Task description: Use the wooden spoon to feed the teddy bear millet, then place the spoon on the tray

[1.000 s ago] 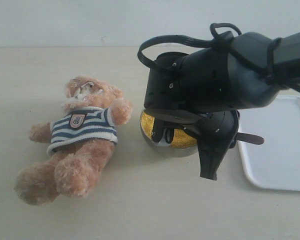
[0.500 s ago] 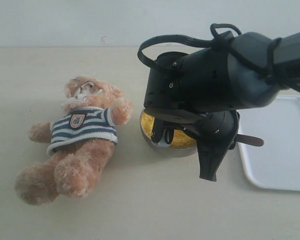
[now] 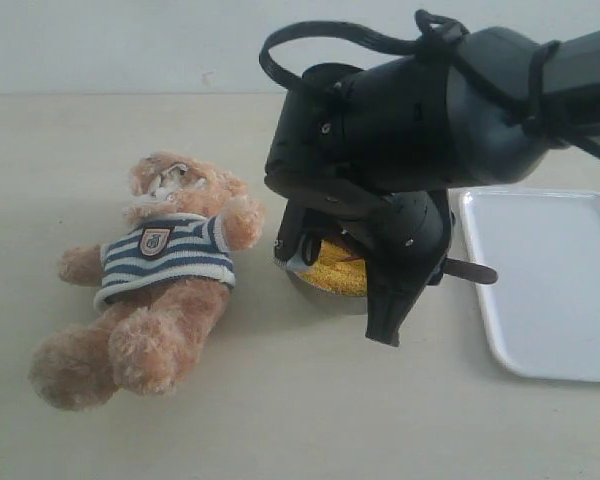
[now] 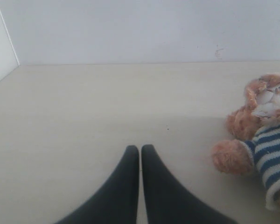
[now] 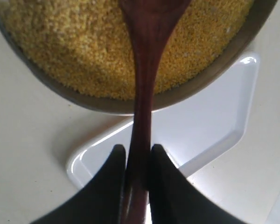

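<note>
The pale desk (image 3: 280, 420) ran back to a white wall along its far edge. The right arm (image 3: 430, 110), black and bulky, hung over the middle of it. The teddy bear (image 3: 165, 265) lay on its back toward the desk's left side, head to the far edge, in its striped shirt. The white tray (image 3: 555, 290) sat flat at the right edge. Between the two stood the metal bowl (image 3: 320, 296), just beside the bear's raised paw and apart from the tray, filled with yellow millet (image 3: 340, 272). The right gripper (image 5: 135, 154) pinched the handle of the wooden spoon (image 5: 144, 70), whose head reached over the grain. The left gripper (image 4: 140, 151) hovered above bare desk near the bear, its fingers pressed together on nothing.
</note>
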Controlling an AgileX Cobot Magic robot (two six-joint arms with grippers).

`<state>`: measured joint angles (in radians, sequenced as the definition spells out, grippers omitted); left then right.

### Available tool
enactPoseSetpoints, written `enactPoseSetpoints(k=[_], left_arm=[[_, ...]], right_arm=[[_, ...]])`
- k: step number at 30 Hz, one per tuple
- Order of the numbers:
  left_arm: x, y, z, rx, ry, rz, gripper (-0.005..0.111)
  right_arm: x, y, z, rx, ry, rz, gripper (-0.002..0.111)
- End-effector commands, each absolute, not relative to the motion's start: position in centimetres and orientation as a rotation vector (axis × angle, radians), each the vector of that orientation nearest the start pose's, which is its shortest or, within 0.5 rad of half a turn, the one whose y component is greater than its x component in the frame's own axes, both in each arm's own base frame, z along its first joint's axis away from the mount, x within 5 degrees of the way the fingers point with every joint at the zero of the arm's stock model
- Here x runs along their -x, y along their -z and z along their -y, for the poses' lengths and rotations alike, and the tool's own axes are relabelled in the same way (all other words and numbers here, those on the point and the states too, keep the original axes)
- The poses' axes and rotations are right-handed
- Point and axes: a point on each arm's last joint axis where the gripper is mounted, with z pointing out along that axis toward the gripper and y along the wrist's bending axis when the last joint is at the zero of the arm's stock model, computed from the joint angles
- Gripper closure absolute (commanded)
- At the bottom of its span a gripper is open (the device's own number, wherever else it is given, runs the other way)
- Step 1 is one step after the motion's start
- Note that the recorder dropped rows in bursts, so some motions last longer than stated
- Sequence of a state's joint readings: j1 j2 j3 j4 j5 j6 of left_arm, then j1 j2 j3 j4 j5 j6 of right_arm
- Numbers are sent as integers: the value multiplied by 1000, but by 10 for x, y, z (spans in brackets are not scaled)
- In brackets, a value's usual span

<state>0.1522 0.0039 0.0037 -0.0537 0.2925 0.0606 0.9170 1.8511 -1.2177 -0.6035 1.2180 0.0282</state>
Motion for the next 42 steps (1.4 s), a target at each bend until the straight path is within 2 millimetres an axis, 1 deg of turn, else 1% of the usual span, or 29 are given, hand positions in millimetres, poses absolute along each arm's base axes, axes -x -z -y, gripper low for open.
enactPoseSetpoints(k=[1, 4, 10, 15, 21, 26, 28, 33, 35, 36, 40, 42], left_arm=[[-54, -187, -7, 116, -100, -1768, 103], [-54, -187, -7, 116, -100, -1768, 103], [-54, -187, -7, 116, -100, -1768, 103], [-54, -187, -7, 116, -100, -1768, 103], [-54, -187, -7, 116, -100, -1768, 103], [-54, -187, -7, 116, -100, -1768, 103], [-54, -187, -7, 116, -100, -1768, 103], [-54, -187, -7, 116, -100, -1768, 103], [-54, -187, -7, 116, -100, -1768, 103], [-54, -187, -7, 116, -100, -1768, 103], [-54, -187, -7, 116, -100, -1768, 103], [-54, -187, -7, 116, -100, -1768, 103]], right_arm=[[-240, -201, -237, 1610, 819, -2465, 109], [-242, -200, -234, 1594, 802, -2495, 109], [-252, -198, -221, 1517, 756, -2595, 109], [-255, -198, -217, 1505, 745, -2619, 109], [-263, -196, -205, 1442, 667, -2722, 109], [-265, -200, -207, 1438, 623, -2727, 109], [-266, -205, -210, 1429, 600, -2720, 109], [-269, -228, -214, 1409, 531, -2663, 109], [-267, -235, -213, 1414, 520, -2642, 109], [-267, -237, -211, 1403, 509, -2647, 109], [-271, -248, -196, 1321, 380, -2712, 109], [-268, -263, -189, 1294, 334, -2690, 109]])
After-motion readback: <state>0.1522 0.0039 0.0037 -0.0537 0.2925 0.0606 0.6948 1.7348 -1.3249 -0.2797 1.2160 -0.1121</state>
